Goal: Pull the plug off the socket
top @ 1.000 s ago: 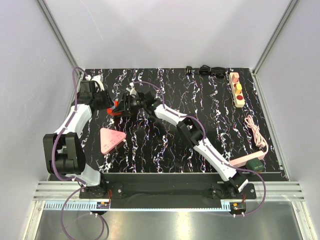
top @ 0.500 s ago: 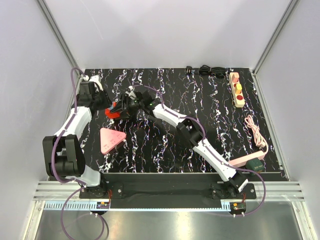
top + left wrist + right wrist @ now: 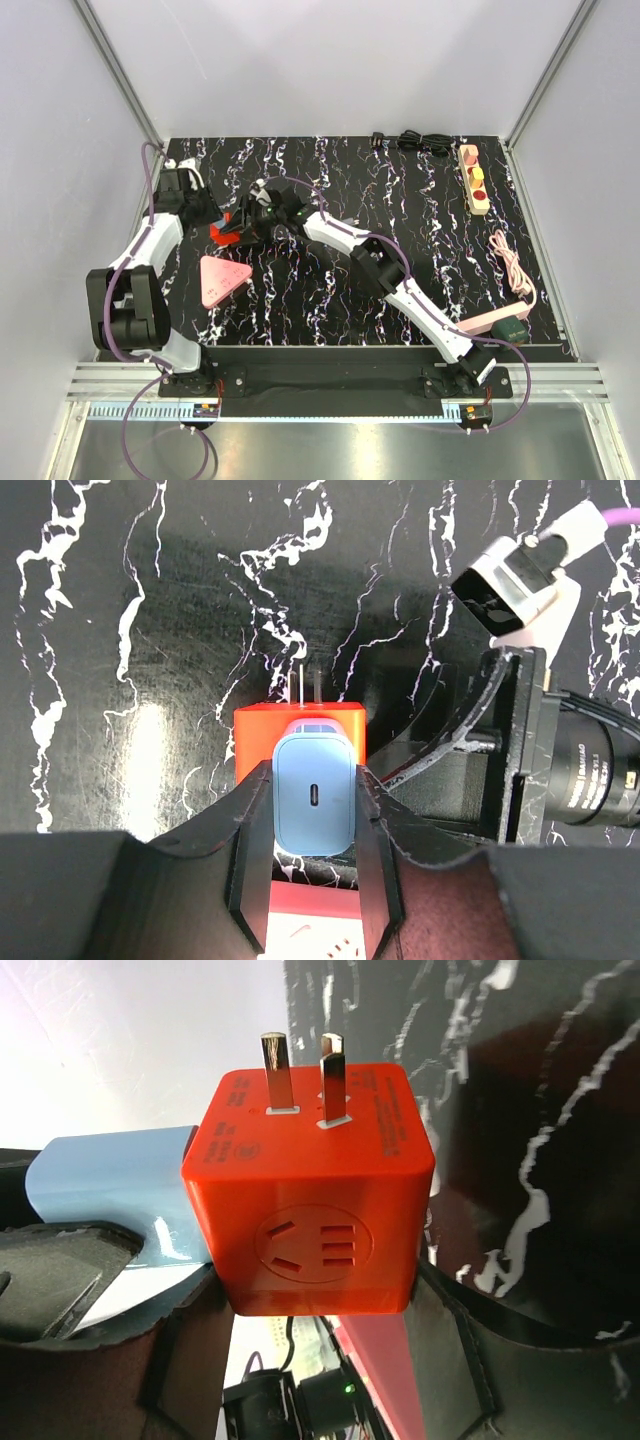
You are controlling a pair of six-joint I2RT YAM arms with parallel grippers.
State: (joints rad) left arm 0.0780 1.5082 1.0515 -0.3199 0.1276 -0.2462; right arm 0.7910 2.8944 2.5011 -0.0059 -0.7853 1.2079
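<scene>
The socket is an orange cube with three metal prongs on top and outlet holes on its face. It hangs above the table at the back left. My right gripper is shut on the cube's sides. A light blue plug sits flush against one side of the orange cube. My left gripper is shut on the plug, one finger on each flat side. From the right wrist the blue plug juts out of the cube's left face. The two grippers meet nose to nose.
A pink triangle lies below the grippers. A beige strip with round coloured discs and a black cable lie at the back right. A pink bar with a dark green plug and a pink cord lies near right.
Both grippers, with the cube and plug between them, have drifted a little to the left and toward the near side. Both grips look unchanged.
</scene>
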